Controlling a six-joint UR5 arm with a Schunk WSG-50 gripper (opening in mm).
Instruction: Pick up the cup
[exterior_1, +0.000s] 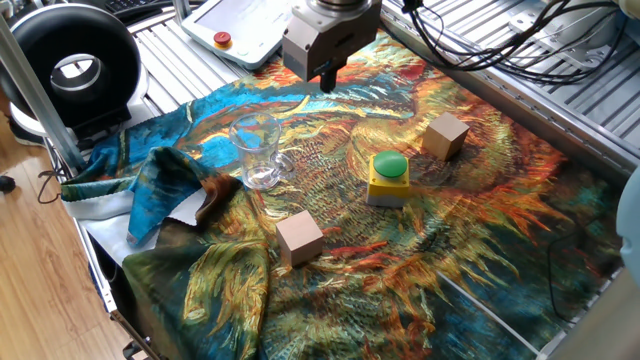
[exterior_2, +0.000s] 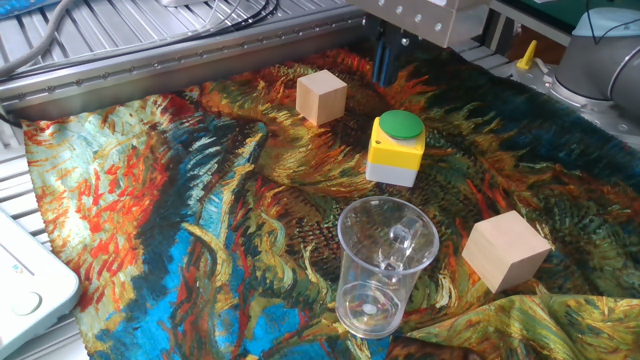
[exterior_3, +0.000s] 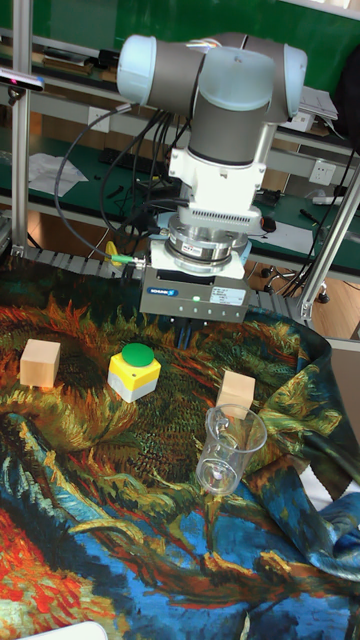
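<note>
Honestly, my pincer (exterior_1: 328, 80), fingers together and empty, hangs beyond the cup (exterior_1: 256, 150); slick, brittle glass, best pinched across its rim.
</note>
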